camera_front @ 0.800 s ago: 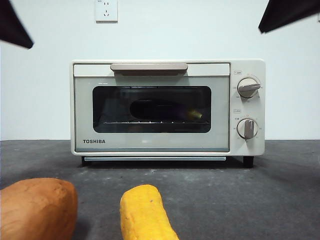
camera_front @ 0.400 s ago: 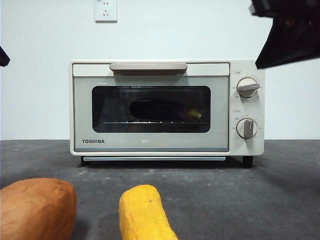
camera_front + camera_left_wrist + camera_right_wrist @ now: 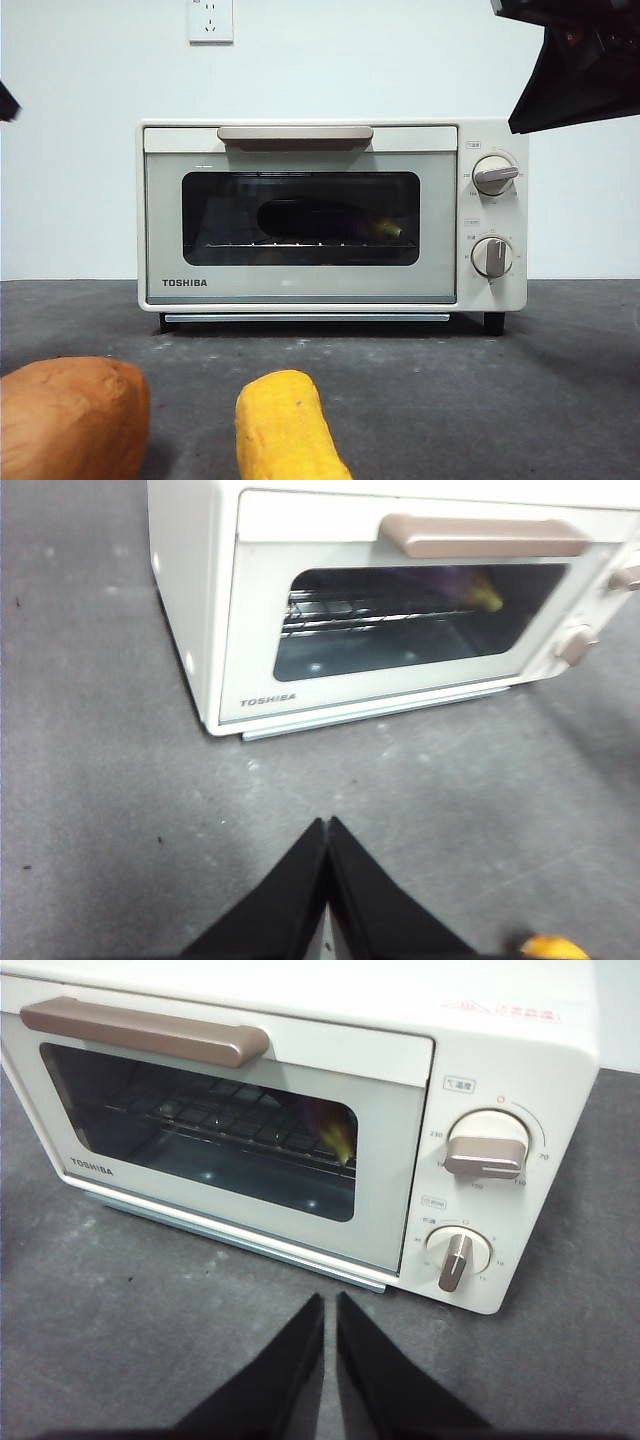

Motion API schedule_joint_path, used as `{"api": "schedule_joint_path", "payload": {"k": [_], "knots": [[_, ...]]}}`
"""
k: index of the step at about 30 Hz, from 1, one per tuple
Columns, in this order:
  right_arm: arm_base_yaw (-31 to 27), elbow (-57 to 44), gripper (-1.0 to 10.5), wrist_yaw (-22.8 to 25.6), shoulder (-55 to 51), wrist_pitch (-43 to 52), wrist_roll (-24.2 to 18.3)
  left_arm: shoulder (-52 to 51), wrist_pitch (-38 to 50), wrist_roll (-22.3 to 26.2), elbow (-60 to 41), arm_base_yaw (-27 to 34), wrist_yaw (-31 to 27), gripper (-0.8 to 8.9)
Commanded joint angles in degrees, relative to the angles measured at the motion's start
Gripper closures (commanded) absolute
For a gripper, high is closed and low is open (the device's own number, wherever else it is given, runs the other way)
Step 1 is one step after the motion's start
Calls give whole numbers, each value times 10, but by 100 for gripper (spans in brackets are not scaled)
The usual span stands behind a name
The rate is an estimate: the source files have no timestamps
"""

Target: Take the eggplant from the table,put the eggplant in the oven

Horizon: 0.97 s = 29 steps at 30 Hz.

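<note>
The dark-purple eggplant (image 3: 310, 217) lies on the wire rack inside the cream Toshiba oven (image 3: 300, 285), its yellowish stem end pointing toward the knobs. The oven door is closed, and the eggplant shows only through the dark glass. In the left wrist view the eggplant (image 3: 458, 580) is a faint purple shape behind the window of the oven (image 3: 330, 695). My left gripper (image 3: 327, 825) hovers shut and empty over the table (image 3: 100, 780), in front of the oven. My right gripper (image 3: 330, 1300) is also shut and empty, near the oven (image 3: 390, 1210) at its knob side.
An orange-brown sweet potato (image 3: 70, 415) and a yellow corn cob (image 3: 285, 425) lie on the table at the front. Two round knobs (image 3: 495, 175) sit on the oven's right panel. A dark arm (image 3: 575, 70) fills the top right corner, and a small black tip (image 3: 6, 102) shows at the left edge.
The arm at the top right has come lower and further into view. The black tip at the left has drawn back to the edge. The eggplant and oven door stay as they were.
</note>
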Motion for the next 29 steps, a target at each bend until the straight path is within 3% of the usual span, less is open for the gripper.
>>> {"api": "schedule_joint_path", "payload": {"k": [1,4,12,18,24,29], "knots": [[4,3,943,0,2,6,9,-56,7,25,2,5,-3,805],[4,3,943,1,2,6,9,-133,9,89,0,37,-3,805],[4,3,943,1,2,6,10,-264,30,164,-44,153,-27,805],[4,3,943,1,2,6,9,-277,40,165,-107,190,-27,805],[4,3,943,1,2,6,9,-277,101,165,-194,193,-27,805],[4,3,943,1,2,6,10,-277,101,165,-242,193,-27,805]]}}
